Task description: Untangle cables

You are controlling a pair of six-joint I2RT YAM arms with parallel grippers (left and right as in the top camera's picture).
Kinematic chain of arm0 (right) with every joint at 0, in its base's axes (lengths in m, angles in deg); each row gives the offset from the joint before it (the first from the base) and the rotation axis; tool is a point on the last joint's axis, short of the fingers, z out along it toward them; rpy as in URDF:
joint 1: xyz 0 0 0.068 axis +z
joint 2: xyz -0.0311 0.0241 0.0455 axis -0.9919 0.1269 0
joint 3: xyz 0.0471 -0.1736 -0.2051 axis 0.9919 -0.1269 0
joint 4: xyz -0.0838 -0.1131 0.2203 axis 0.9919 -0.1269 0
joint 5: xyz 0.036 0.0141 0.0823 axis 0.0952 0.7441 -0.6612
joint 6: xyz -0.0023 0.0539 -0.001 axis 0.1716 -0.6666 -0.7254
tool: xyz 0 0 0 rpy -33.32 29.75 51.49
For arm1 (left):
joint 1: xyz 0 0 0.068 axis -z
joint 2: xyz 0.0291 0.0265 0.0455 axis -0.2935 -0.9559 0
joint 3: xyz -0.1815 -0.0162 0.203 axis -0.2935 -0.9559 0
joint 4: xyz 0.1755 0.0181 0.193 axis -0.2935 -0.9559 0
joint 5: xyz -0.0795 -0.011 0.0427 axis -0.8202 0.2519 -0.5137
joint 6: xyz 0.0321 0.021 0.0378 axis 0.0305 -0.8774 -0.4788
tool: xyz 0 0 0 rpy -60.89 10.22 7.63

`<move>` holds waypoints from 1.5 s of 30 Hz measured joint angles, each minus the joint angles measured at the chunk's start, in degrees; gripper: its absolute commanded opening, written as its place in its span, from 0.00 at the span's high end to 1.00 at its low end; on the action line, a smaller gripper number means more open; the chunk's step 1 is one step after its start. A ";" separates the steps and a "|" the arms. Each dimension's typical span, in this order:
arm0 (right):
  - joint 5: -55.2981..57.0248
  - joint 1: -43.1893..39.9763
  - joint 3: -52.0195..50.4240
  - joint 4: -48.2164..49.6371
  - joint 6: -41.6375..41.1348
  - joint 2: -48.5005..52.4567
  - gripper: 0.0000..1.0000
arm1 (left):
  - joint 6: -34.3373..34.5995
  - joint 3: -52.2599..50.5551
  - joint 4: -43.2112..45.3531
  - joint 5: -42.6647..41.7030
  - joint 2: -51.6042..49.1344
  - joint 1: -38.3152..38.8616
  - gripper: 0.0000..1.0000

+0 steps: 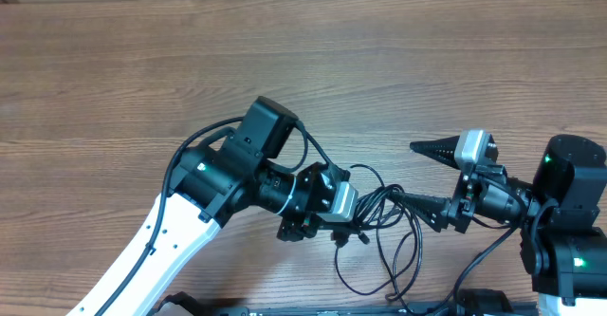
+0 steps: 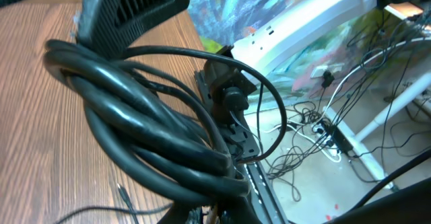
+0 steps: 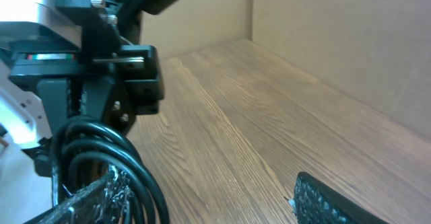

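Left gripper [image 1: 356, 223] is clenched near the table's near edge, apparently pinching the knotted cables [image 1: 377, 210] to anchor them while loops spill nearward. Right gripper [image 1: 415, 177] faces it from the right, jaws spread wide, lower finger beside the strands, probably lining up on one. Bare wood-grain table [image 1: 285, 50], tan wall beyond.

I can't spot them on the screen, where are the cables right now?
In the overhead view the cables sit low and right of centre, bunched at the left gripper and looping toward the right gripper.
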 measured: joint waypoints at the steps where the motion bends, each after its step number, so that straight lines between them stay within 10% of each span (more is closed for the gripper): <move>1: -0.57 0.00 0.00 -0.02 -0.02 0.00 0.32 | -0.09 0.00 0.50 -0.02 0.00 0.33 0.96; 17: -12.59 0.00 0.00 0.07 0.13 0.00 0.38 | -0.85 0.00 6.36 -2.56 0.00 1.92 0.95; 28: -17.46 3.45 0.00 1.22 0.33 0.00 0.96 | -0.81 0.00 6.80 -3.50 0.00 1.92 0.86; 33: -18.08 5.11 0.00 1.09 0.09 0.00 0.96 | 1.42 0.00 8.28 -2.91 0.00 1.92 0.69; 39: -16.09 5.68 0.00 -0.33 -0.94 0.00 0.96 | 5.09 0.00 9.40 -1.03 0.00 1.90 0.00; 45: -7.63 5.68 0.00 -0.24 -5.35 0.07 0.96 | 12.41 0.00 10.14 2.99 0.00 1.90 0.00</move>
